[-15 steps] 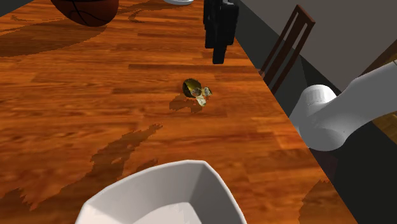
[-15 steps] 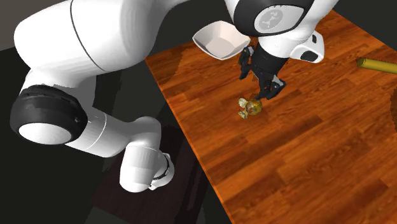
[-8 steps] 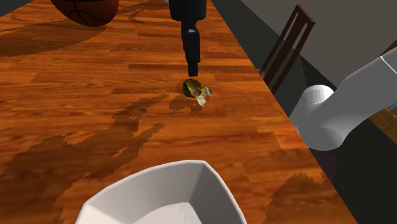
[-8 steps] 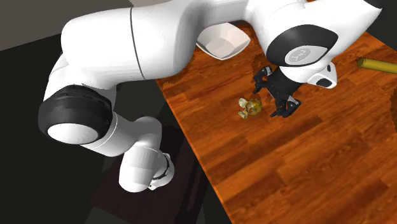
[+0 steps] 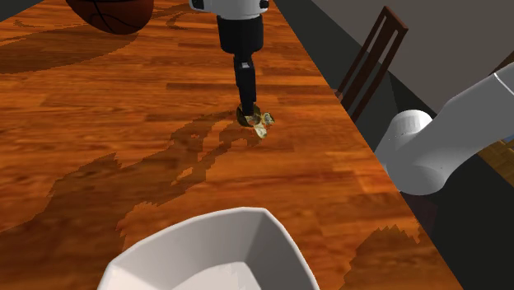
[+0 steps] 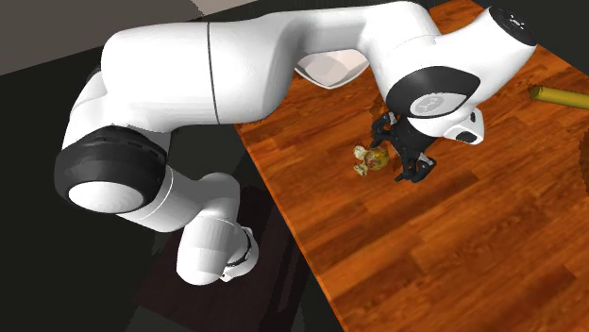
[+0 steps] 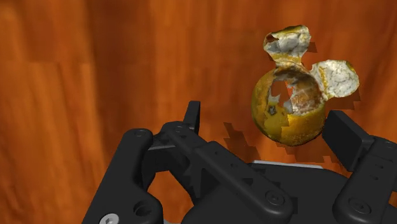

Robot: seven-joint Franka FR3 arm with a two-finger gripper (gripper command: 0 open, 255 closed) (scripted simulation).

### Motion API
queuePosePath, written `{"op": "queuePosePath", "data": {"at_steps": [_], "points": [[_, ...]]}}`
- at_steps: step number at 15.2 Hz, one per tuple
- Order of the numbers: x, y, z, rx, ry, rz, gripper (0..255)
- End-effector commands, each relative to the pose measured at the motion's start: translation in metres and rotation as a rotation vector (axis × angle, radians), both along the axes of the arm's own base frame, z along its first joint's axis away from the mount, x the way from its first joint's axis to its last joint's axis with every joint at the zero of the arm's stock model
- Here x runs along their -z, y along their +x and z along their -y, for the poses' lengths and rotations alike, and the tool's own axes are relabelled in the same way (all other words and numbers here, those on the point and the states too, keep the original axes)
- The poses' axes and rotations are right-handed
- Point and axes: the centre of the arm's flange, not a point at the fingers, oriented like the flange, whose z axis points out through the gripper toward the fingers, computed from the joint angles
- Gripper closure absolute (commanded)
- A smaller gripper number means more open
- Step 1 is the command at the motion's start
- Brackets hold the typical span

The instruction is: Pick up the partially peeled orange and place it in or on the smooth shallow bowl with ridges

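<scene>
Gripper [image 7: 268,121]: spread wide, holding nothing, low over the table [image 5: 99,123].
Orange [image 7: 289,108]: on the table between the fingers, nearer one; 9 o'clock of the gripper in the second exterior view.
Look: yellow-orange rind torn open, pale peel flaps curling off.
Bowl [image 5: 272,222]: white, 6 o'clock of the orange in the shoulder view, well apart.

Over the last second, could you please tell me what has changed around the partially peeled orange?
The black gripper swung in over the wooden table and came down around the yellow-brown partially peeled orange. Its open fingers now straddle it without clasping. The orange, the white angular bowl and the dark basketball stayed put.
</scene>
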Motion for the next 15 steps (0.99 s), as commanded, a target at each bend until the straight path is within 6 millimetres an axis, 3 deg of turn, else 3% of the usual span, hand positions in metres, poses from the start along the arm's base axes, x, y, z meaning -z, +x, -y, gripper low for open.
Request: {"op": "queuePosePath", "data": {"at_steps": [1, 7, 8, 15], "points": [[0.0028, -0.0008, 0.0005, 0.0, -0.001, -0.001, 0], [0.0028, -0.0008, 0.0005, 0.0, -0.001, -0.001, 0], [0.0028, -0.0009, 0.0004, 0.0, -0.001, -0.001, 255], [0.0, 0.0003, -0.0028, 0.001, 0.0, -0.001, 255]]}}
